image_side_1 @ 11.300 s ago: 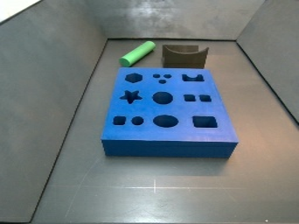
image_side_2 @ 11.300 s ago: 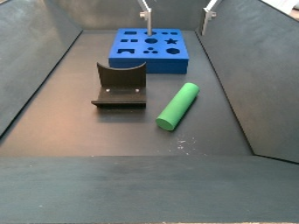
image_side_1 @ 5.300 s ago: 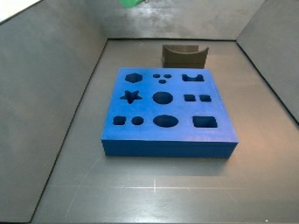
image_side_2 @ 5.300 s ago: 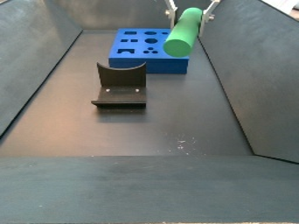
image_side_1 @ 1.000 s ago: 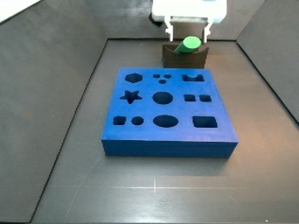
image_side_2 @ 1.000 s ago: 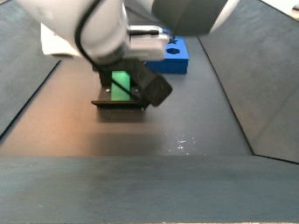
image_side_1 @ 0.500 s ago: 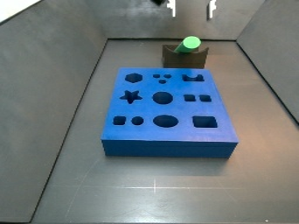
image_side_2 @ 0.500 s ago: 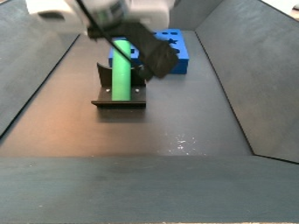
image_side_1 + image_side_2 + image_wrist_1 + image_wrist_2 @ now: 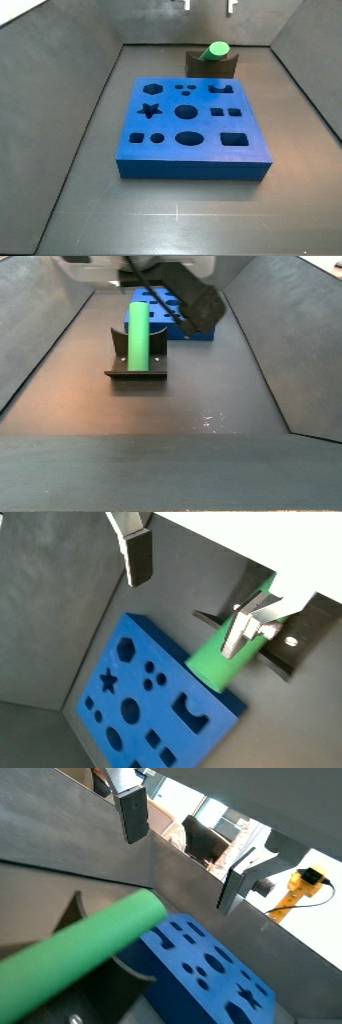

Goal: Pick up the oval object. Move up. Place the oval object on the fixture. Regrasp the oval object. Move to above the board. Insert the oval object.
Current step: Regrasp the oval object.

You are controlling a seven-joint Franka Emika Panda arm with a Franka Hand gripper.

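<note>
leaning at a slant in the fixture (image 9: 135, 364), the oval object (image 9: 139, 332) waits for regrasp.
the tool (image 9: 194, 592) hangs above it with fingers (image 9: 138, 554) apart and empty; the rod's long axis points up toward it.

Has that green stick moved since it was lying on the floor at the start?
Yes. The oval object now stands propped in the fixture; the open gripper is above it.
</note>
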